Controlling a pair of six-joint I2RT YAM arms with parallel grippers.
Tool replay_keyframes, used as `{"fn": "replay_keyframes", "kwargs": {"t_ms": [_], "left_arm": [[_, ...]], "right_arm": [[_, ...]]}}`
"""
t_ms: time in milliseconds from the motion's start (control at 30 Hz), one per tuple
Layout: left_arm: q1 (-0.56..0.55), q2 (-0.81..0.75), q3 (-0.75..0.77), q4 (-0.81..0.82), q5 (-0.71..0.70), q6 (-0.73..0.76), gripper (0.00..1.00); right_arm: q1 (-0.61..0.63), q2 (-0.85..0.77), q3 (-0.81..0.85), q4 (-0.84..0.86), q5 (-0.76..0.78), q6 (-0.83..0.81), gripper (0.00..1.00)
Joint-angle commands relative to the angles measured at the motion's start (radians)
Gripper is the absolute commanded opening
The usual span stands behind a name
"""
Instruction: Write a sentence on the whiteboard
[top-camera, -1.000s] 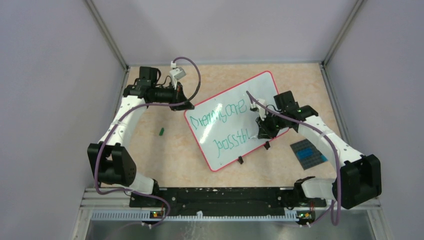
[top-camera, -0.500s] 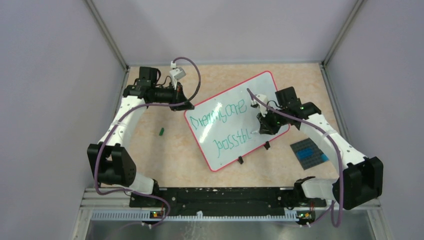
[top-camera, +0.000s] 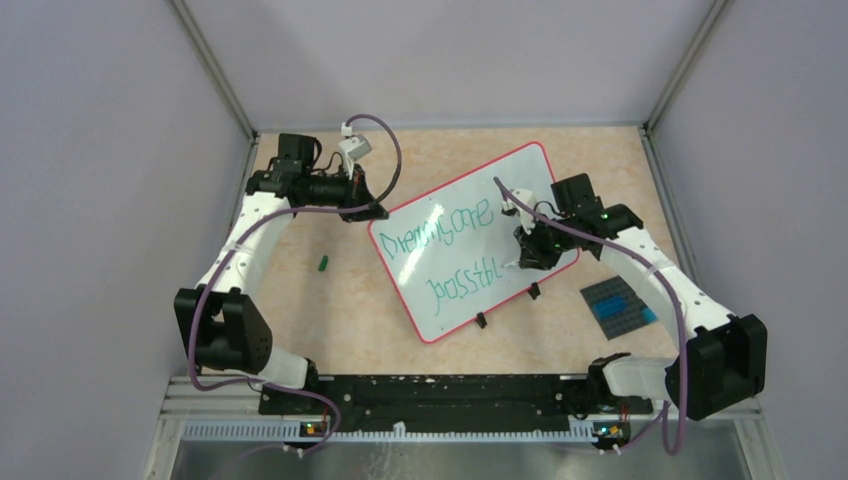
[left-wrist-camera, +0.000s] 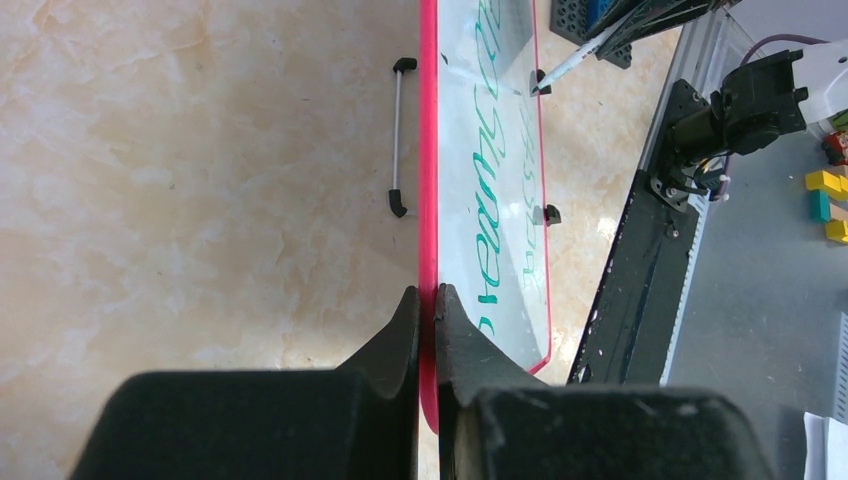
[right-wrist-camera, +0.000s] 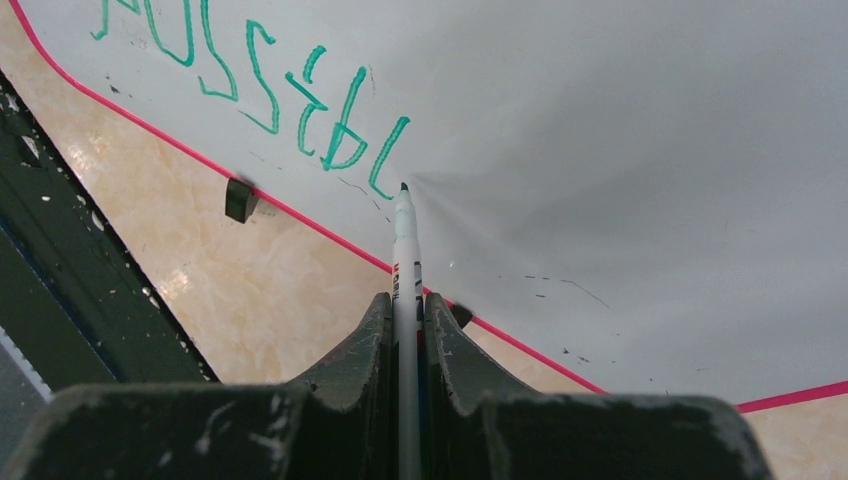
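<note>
Whiteboard (top-camera: 530, 170) lies flat on the table (top-camera: 330, 320), skewed, near the middle of the work area, between the two arms. Left gripper (left-wrist-camera: 427, 292) is clamped on the board's red rim at its far-left corner, pinning it. Right gripper (right-wrist-camera: 407, 305) is closed around a marker (right-wrist-camera: 404, 225), tip pointing at the board. Two lines of green writing (top-camera: 440, 228) are on the board. The marker tip sits just beside the last stroke of the second line, close to the near rim; cannot tell whether it touches the surface. Judgement: the step in hand is writing, mid-word or at a word's end on line two, with much of the sentence seemingly down. Next move calls for setting the tip lightly on the bare white past the last letter, forming the next stroke while staying inside the rim, and the left grip holding firm so the board does not slide under the pen.
</note>
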Motion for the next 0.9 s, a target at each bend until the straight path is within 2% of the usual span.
{"fn": "replay_keyframes", "kwargs": {"t_ms": [0,333,867], "left_arm": [[-0.027,0.007,-0.047,-0.066,-0.05,0.028,0.0],[-0.027,0.011,-0.048,-0.064,-0.054,0.027,0.0],[-0.027,0.011,-0.047,-0.063,-0.052,0.028,0.0]], "right_arm": [[-0.012,0.015,-0.001,0.049,-0.015,-0.01,0.0],[-0.021,0.025,-0.018,0.067,0.032,-0.021,0.0],[-0.067,0.065,0.087,0.052,0.031,-0.031,0.0]]}}
